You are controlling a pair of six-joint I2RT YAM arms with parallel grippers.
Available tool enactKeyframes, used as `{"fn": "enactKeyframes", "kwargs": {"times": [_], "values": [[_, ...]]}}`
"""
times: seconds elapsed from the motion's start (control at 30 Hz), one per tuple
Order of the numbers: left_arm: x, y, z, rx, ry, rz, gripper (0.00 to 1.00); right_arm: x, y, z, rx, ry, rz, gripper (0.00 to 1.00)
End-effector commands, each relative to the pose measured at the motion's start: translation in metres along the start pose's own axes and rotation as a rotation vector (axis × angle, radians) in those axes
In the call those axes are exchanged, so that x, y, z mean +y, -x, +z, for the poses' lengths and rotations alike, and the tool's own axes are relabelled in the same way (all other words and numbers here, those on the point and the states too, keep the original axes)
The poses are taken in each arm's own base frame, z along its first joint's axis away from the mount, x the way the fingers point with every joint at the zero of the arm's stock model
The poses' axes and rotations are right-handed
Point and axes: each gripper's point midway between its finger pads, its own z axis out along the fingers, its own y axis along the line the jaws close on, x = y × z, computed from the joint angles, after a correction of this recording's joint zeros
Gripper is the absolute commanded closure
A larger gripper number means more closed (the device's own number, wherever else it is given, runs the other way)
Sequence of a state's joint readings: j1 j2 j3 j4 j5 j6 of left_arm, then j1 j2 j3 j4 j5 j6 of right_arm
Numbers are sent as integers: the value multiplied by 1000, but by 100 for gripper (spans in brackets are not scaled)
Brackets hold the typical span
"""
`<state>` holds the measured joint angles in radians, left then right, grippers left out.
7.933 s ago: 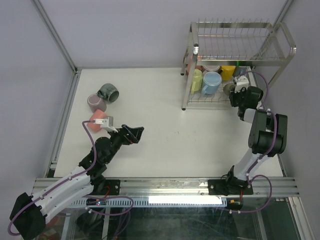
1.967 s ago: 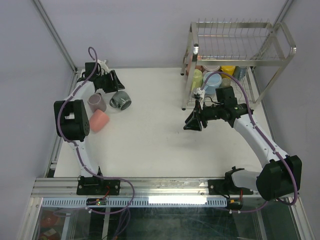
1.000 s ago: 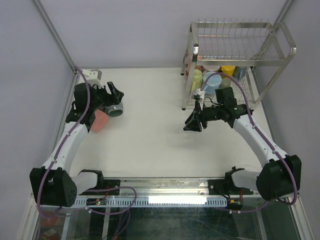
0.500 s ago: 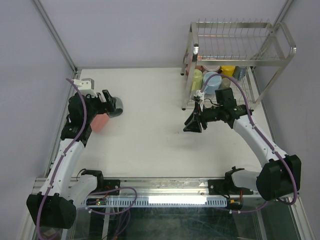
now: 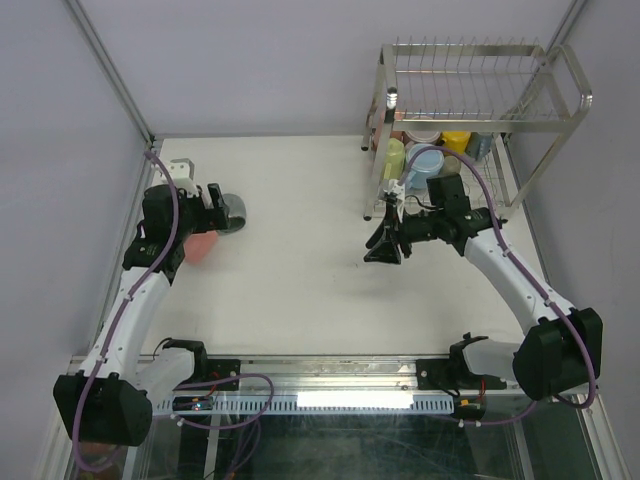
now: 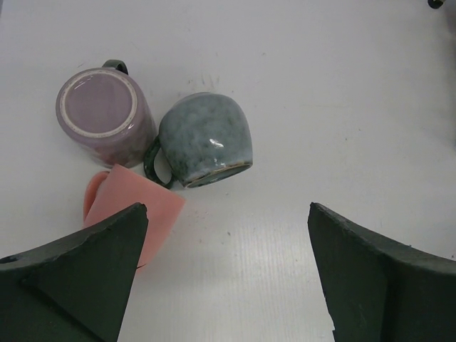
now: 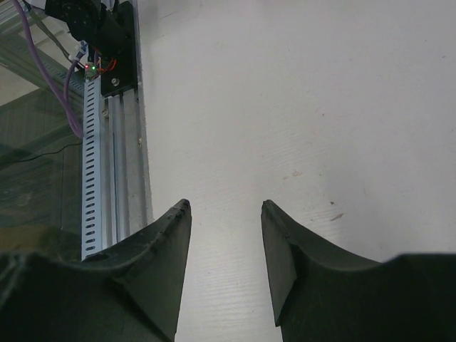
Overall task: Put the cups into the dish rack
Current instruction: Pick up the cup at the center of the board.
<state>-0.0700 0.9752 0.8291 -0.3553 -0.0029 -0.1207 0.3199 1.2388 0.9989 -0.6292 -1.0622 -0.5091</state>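
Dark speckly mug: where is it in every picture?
Top external: the dark mug is at the left side of the table, half hidden under the arm.
Left wrist: upper middle.
Right wrist: not in it.
Landmark: the pink cup lies beside it in both views.

left fingers [image 6: 75, 281] spread wide, right fingers [image 7: 146, 281] parted

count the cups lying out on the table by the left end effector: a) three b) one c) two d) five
a: the left wrist view shows three of them close together on the table: a mauve mug, a dark grey-green mug and a salmon pink cup.
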Motion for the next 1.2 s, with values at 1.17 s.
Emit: {"fn": "enactKeyframes", "kwargs": {"times": [1.17], "values": [[-10, -46, 53, 276, 340, 868, 16, 10, 14, 4, -31, 49, -131, 53]]}}
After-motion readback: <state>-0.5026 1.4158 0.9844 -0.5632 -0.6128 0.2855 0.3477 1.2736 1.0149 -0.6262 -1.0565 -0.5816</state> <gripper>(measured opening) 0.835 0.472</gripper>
